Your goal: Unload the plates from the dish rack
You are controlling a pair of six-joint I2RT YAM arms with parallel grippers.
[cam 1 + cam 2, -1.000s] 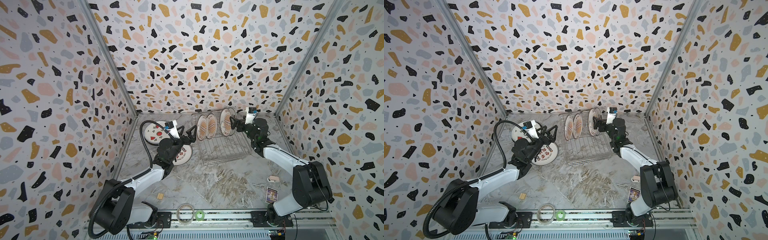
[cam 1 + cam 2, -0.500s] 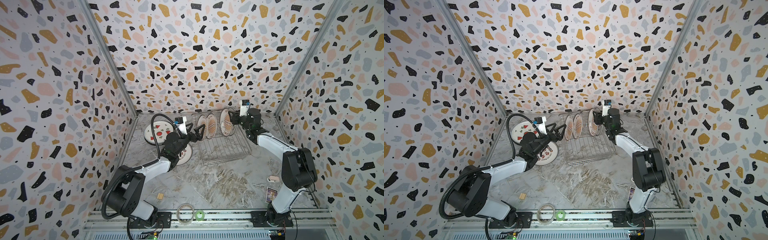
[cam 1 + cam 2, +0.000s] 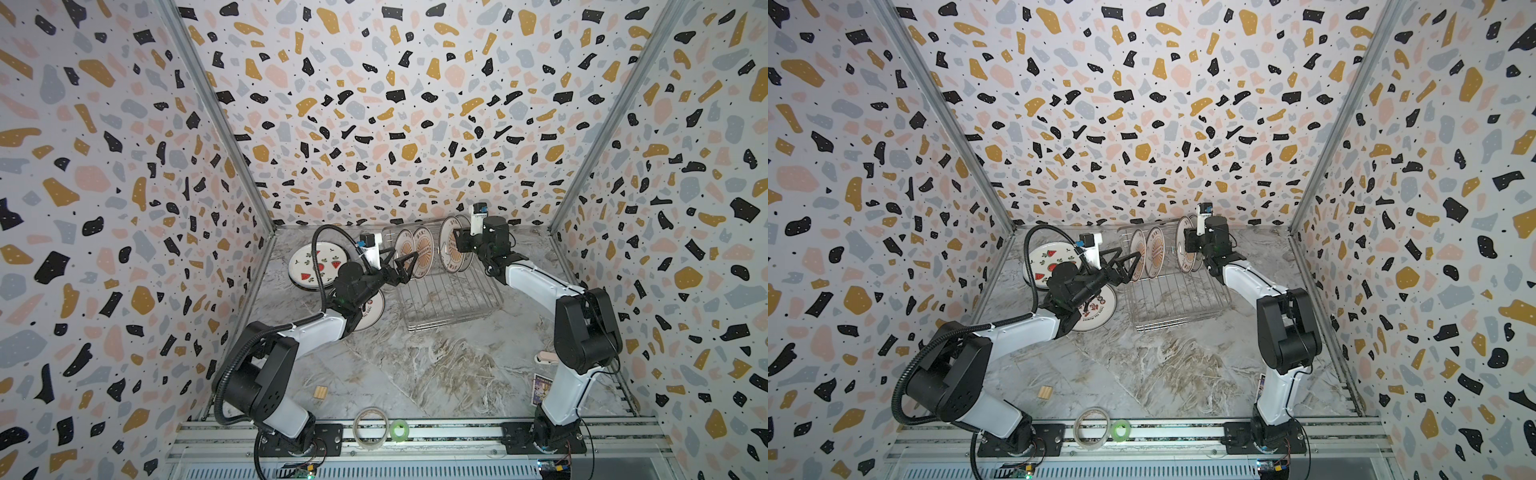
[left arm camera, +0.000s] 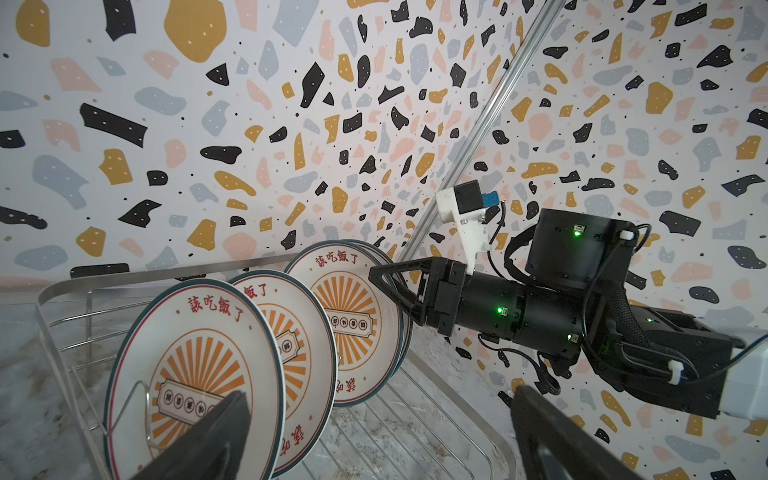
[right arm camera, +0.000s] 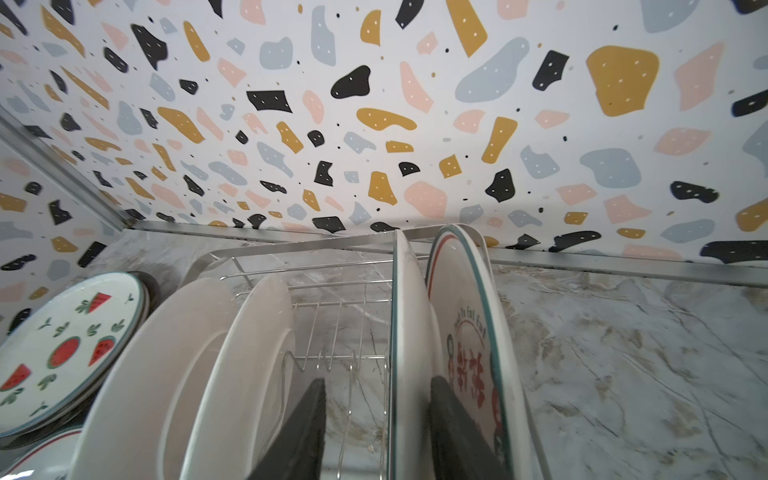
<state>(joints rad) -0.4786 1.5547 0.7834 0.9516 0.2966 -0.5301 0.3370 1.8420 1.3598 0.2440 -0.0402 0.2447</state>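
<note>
Risk: R gripper (image 5: 376,382) stands half-narrow astride the sunburst plate (image 5: 409,332), one finger in the slim gap to the red-character plate (image 5: 465,332). Lift crooked and you knock that neighbour or snag a dish rack (image 3: 449,303) prong. Plate rim sits between the fingers, lower centre of the wrist frame; gap on one side, not clamped. L gripper (image 3: 401,259) gapes wide, empty, at the rack's left end.

**Dish rack (image 3: 453,295) with four plates standing**

On edge in the silver wire rack: a sunburst pair (image 3: 424,249) at its left end and a second pair (image 3: 451,262) at its right end. Left of the rack, a watermelon plate (image 3: 303,262) and a red-lettered plate (image 3: 374,311) lie flat.
</note>
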